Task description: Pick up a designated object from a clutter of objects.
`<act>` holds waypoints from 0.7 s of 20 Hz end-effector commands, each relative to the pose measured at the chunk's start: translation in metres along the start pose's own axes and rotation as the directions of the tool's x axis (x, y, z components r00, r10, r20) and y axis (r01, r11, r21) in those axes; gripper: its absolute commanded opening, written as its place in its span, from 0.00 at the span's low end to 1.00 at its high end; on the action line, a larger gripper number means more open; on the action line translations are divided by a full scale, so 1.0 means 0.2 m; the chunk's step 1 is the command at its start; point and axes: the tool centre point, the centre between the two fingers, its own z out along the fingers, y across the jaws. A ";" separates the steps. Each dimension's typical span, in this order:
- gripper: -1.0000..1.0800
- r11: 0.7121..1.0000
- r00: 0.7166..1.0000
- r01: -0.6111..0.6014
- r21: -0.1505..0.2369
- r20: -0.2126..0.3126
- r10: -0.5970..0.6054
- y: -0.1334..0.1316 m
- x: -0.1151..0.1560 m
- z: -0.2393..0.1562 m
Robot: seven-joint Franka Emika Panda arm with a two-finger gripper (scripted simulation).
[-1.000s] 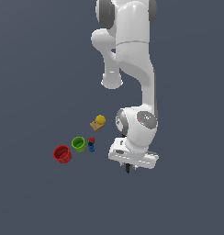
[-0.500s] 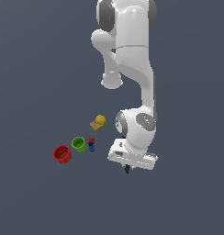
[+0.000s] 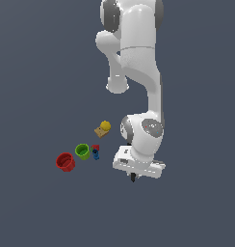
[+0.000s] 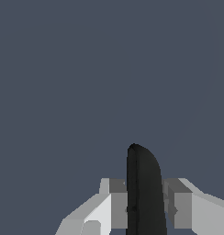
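Clearly the white Franka arm point(image 3: 138, 72) dominates the exterior view, folded down with its wrist low over the dark grey surface point(image 3: 37, 58). The gripper point(image 4: 145, 209) has its jaws closed, with a black rounded shape at the fingertips; in the exterior view only a small dark tip shows beneath the hand. Whether the jaws hold a clamp, and whether it is off the surface, I cannot tell. To the exterior view's left, apart from the arm, sit the red cup point(image 3: 65, 162), the green cup point(image 3: 82, 151), the yellow ball on its tan block point(image 3: 103, 128) and the small blue-and-red piece point(image 3: 95, 151). To lift a clamp well, once it is gripped, keep the squeeze firm and rise straight and slowly, since a long, lopsided clamp held by one handle may swivel.
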 end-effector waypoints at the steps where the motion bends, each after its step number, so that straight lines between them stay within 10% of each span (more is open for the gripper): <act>1: 0.00 1.000 1.000 -0.002 0.000 -0.003 0.002 0.04 0.03 -0.03; 14: 0.00 1.000 1.000 -0.001 0.000 -0.004 0.001 0.51 0.32 -0.37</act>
